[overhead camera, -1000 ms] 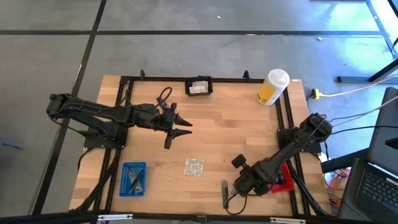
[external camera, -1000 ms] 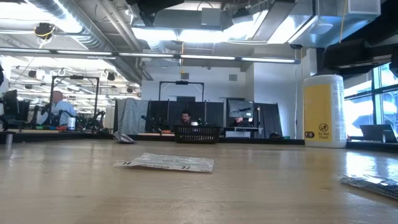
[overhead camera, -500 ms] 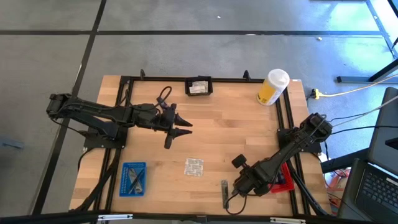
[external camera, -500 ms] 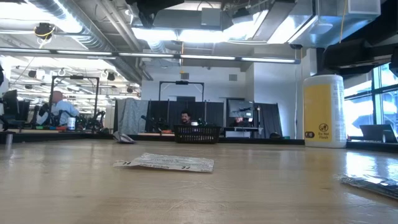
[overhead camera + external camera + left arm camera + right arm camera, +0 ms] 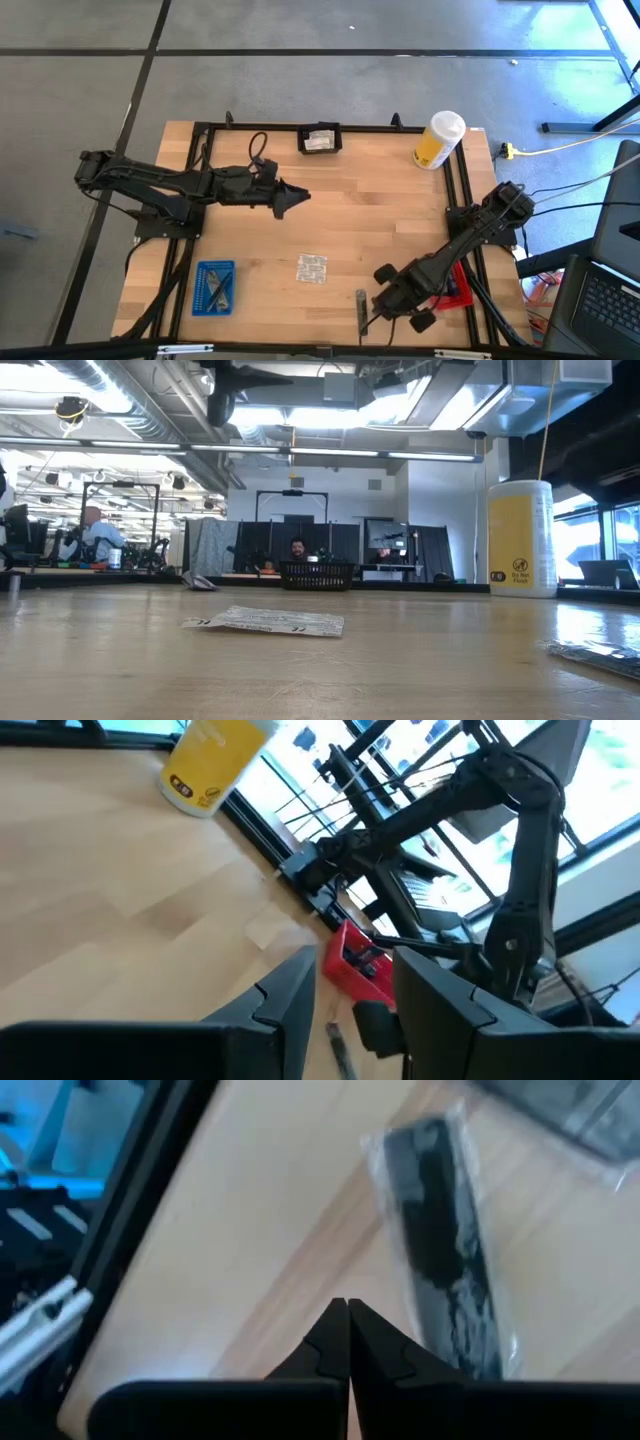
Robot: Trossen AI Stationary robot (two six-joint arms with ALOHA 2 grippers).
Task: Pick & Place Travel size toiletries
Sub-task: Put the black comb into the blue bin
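Wooden table (image 5: 370, 215) fills the high view. At its left front sits a blue tray (image 5: 214, 287) holding small items. Above it, the left gripper (image 5: 296, 196) hovers over bare wood, its fingers partly apart and empty. A foil sachet (image 5: 311, 268) lies near the front centre. Just right, a slim grey stick (image 5: 361, 305) lies beside the right gripper (image 5: 380, 309), whose fingers are pressed together, holding nothing.

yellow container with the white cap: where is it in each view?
High view: far right corner of the table, yellow container.
Low view: upright at the right.
Left wrist view: at the top, tilted in frame.
Right wrist view: not in it.
Shared landmark: red tray, also in the left wrist view.
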